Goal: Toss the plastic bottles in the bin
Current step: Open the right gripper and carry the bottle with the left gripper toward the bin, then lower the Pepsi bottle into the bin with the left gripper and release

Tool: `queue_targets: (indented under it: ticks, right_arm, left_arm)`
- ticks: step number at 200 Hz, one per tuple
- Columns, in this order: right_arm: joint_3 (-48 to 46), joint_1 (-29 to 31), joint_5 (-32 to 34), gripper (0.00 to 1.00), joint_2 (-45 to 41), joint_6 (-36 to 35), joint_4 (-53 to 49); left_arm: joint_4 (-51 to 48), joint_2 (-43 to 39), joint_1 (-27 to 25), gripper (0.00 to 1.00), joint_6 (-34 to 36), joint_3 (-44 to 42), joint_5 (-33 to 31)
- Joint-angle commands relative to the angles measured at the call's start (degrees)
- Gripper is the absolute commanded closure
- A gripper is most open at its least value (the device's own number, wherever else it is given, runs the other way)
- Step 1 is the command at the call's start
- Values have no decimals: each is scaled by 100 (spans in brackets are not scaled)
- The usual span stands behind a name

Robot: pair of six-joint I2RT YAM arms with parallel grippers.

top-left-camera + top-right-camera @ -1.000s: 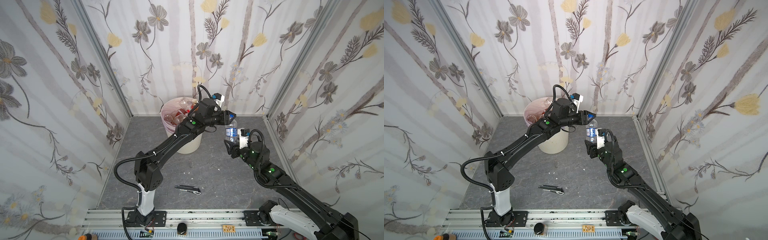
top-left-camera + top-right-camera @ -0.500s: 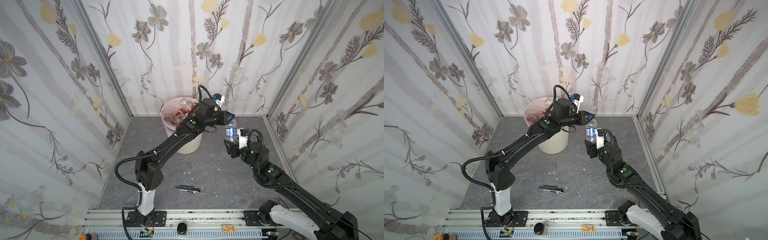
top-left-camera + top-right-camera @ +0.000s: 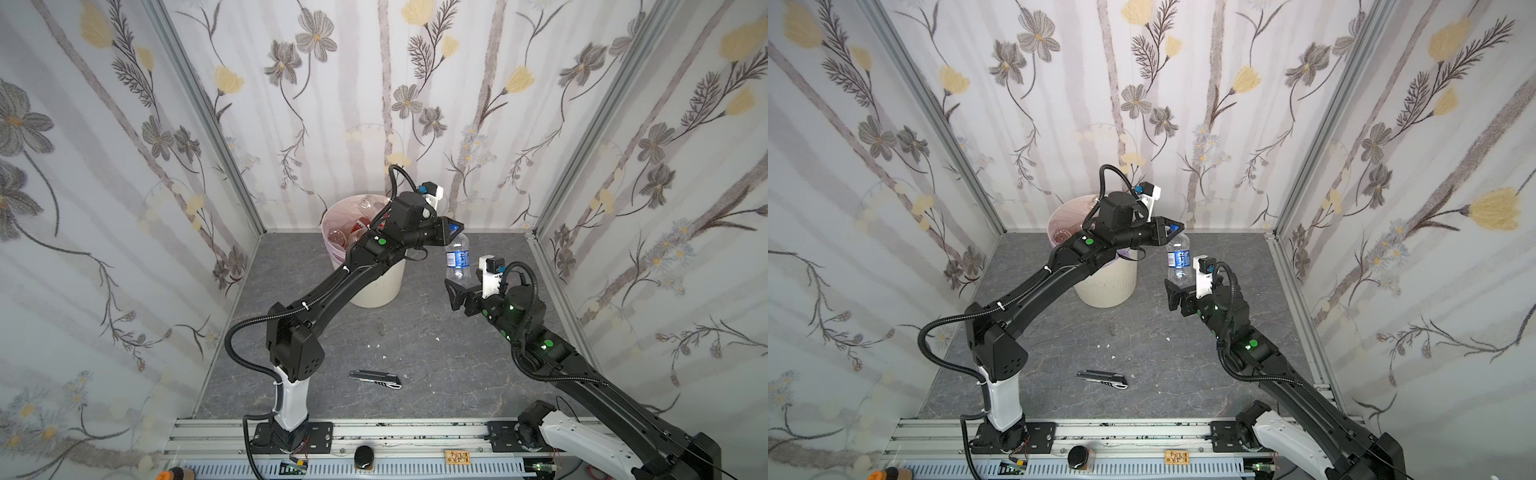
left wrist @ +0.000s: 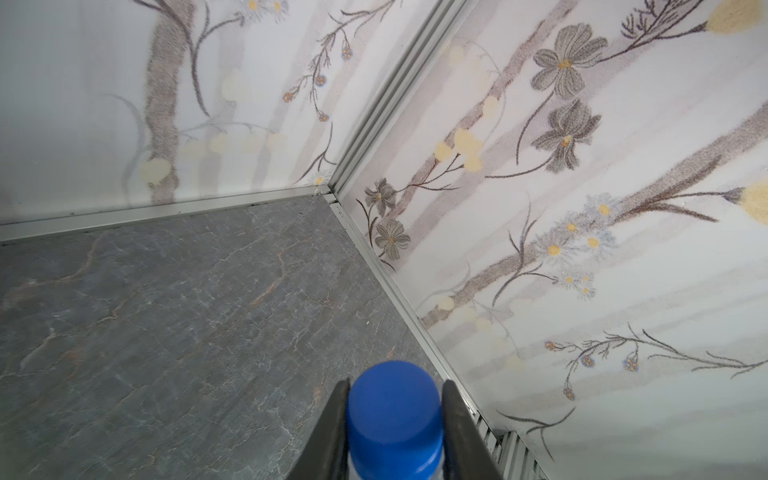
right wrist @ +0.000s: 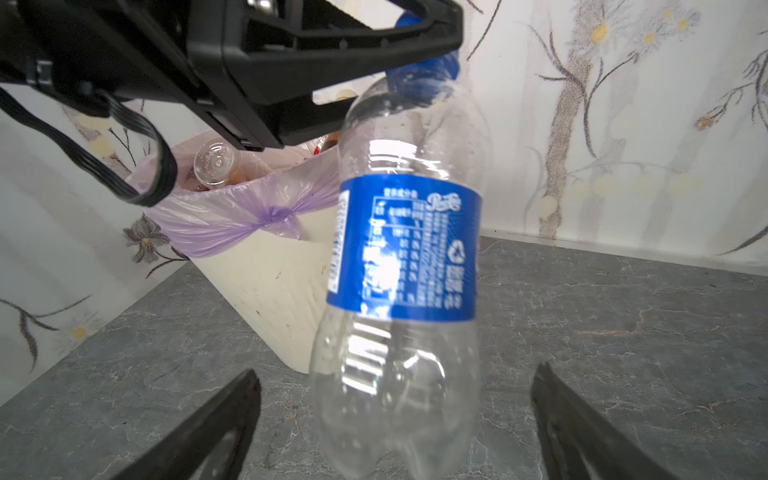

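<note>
Glossy clr plastic bottle (image 5: 401, 249), matt ribbed bin (image 5: 278, 299)

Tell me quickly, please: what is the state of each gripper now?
Left gripper: closed on the blue cap of the bottle.
Right gripper: open, holding nothing.

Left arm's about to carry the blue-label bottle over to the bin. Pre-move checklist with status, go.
1. Left gripper shut on the blue cap: ok.
2. Right gripper open: ok, jaws wide, a gap on either side of the bottle.
3. Swing path clear: not ok, the bottle's base hangs between the right jaws; probably back that arm off first.
4. Bottle attitude: ok, near upright, slight tilt.
5. Room in the bin: cannot tell; dumped bottles show near the rim.
6. Utility knife: ok, flat on the floor, well away from the route.
</note>
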Motion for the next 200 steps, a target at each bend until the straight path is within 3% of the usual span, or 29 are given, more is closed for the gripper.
queue_targets:
  ticks: [1,29,66,102,131,166,172,180,190,196,200]
  right_arm:
    - [-165,-5,-46,0,-267,-55,276]
    - [-445,-12,158,0,-625,15,411]
    - [-428,-16,185,0,-424,88,294]
    - [-410,-11,97,0,-199,151,437]
    - [-393,-10,-15,0,-57,243,539]
    - [-395,-9,-167,0,-39,318,540]
    - [-416,-9,-174,0,-65,328,524]
    - [-432,-14,-168,0,-96,330,504]
    - [-457,-14,-141,0,-156,340,461]
    - [-475,-11,-132,0,-191,339,437]
    - [-497,-13,-140,0,-211,344,437]
  left_arm:
    - [-40,-269,169,94,371,141,-430]
    - [-235,-878,403,94,1146,218,-1361]
    - [-69,-2113,441,91,2515,162,-3413]
    - [1803,-3474,567,89,3977,-1132,-4690]
    - [2788,-3952,1242,89,3927,-2181,-4655]
    - [2739,-3336,2213,84,2538,-3012,-3537]
    - [2689,-3173,2255,78,2347,-3109,-3258]
    - [2610,-2992,2226,59,2268,-3225,-2828]
    - [2385,-2912,2110,48,2195,-3318,-2410]
    - [2358,-2948,2044,29,2227,-3423,-2249]
    - [2360,-2976,1971,6,2315,-3475,-2306]
